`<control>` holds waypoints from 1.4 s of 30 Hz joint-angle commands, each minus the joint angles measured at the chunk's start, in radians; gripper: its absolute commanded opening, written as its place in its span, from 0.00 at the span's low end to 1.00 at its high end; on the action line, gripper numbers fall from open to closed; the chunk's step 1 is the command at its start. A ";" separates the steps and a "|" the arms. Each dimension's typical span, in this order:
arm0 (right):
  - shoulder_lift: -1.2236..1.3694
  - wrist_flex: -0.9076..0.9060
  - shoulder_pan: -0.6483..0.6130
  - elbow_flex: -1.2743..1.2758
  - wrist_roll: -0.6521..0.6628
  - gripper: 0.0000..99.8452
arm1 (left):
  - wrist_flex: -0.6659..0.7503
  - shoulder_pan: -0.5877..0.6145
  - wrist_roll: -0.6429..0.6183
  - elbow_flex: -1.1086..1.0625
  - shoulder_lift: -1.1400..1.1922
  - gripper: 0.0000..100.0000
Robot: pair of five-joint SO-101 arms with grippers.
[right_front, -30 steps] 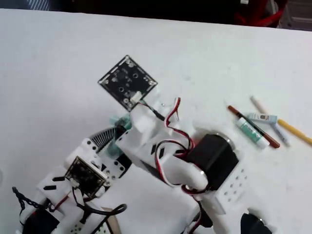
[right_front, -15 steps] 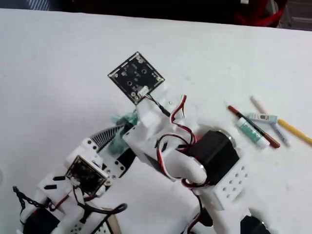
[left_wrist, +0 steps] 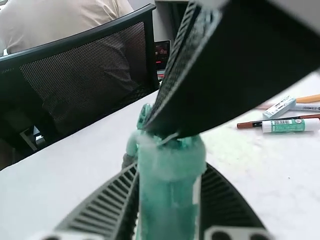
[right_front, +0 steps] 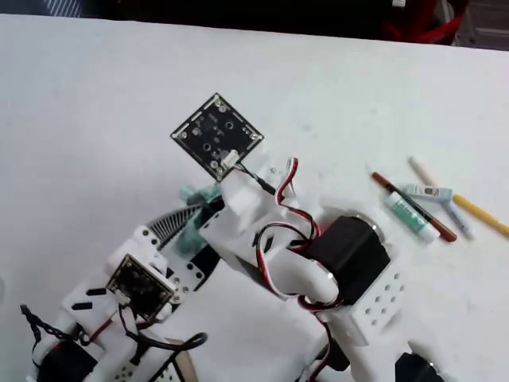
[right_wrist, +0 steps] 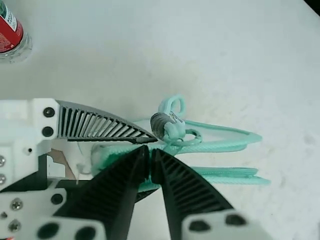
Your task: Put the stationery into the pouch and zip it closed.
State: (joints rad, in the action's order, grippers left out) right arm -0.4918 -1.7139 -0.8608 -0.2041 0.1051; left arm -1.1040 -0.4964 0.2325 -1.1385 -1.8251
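Note:
A teal pouch lies near the table's front between both arms. My left gripper is shut on the pouch, which stands between its ribbed fingers. My right gripper is shut on the pouch's zipper edge, just beside the zipper pull. In the high view the right gripper sits under its wrist camera board. The stationery lies apart at the right: a glue stick, a brown pen, a yellow pencil, also the glue stick.
A bottle with a red label stands at the table's edge beyond the pouch. The left arm's finger lies close against my right gripper. The white table stretches wide to the back and left.
The right arm's wrist swung a little to the right and away, then partly back. The left arm and the stationery have not moved.

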 commanded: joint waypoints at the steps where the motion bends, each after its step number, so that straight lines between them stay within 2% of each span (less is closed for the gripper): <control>1: 0.013 0.025 0.070 -0.003 0.072 0.02 | 0.020 0.008 -0.003 0.003 -0.004 0.15; 6: 0.015 0.048 0.191 0.003 0.138 0.02 | 0.017 0.008 -0.003 0.006 -0.004 0.15; 12: 0.015 0.047 0.208 0.049 0.195 0.02 | 0.015 0.008 -0.003 0.008 -0.004 0.15; 17: 0.007 0.051 0.206 0.103 0.207 0.02 | 0.020 0.008 -0.002 0.009 -0.004 0.04; 19: -0.004 0.045 0.203 0.081 0.206 0.02 | 0.020 0.008 -0.002 0.009 -0.004 0.02; 25: -0.076 -0.004 0.085 -0.058 0.204 0.02 | 0.020 0.008 -0.002 0.003 -0.004 0.03; 30: -0.053 -0.007 -0.035 -0.038 0.198 0.02 | 0.021 0.008 -0.002 0.003 -0.004 0.03; 34: -0.038 -0.005 -0.062 -0.034 0.198 0.02 | 0.021 0.008 -0.002 0.003 -0.004 0.03; 37: -0.008 -0.005 -0.041 -0.029 0.204 0.02 | 0.021 0.008 -0.002 0.003 -0.004 0.03; 42: 0.107 -0.005 0.085 -0.032 0.207 0.02 | 0.020 0.008 -0.002 0.005 -0.004 0.03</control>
State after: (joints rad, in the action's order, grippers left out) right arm -0.4595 -1.7139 -0.8224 -0.2409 0.2984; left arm -1.1055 -0.4918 0.2263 -1.1385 -1.8297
